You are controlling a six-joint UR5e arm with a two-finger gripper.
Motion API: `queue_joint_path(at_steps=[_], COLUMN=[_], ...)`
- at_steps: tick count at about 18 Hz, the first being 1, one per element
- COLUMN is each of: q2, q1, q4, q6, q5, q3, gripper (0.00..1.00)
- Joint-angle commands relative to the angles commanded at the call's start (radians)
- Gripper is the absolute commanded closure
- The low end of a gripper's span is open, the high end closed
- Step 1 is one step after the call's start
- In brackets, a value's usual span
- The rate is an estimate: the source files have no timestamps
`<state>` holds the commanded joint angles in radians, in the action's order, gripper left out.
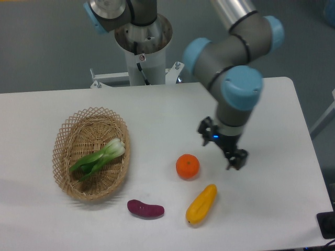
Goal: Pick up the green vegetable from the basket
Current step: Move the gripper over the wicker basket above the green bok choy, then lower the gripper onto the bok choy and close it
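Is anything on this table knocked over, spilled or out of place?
Nothing stands out. The green vegetable lies in the basket; the orange, purple sweet potato and yellow vegetable lie intact on the table.

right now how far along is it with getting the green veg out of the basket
Nothing looks done: the green vegetable lies in the basket. The gripper holds nothing and sits right of the orange, far from the basket. Reaching over, grasping and lifting remain.
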<state>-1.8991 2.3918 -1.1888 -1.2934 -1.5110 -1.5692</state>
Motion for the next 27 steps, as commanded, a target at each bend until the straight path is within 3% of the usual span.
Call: queue_joint_path(at_steps=[8,13,19,27], q2=[-0.003,-0.023,-0.07,-0.118], q1=[-0.216,-0.292,-0.342,-0.365], q4=[0.003,0.006,0.012,0.02], q6=[0.201,0.269,0.296,0.359], q5=[-0.002,-0.006,-0.008,-0.009], q3=[-0.008,-0.049,-0.106,-0.114], gripper=[0.0,0.0,0.0,0.0])
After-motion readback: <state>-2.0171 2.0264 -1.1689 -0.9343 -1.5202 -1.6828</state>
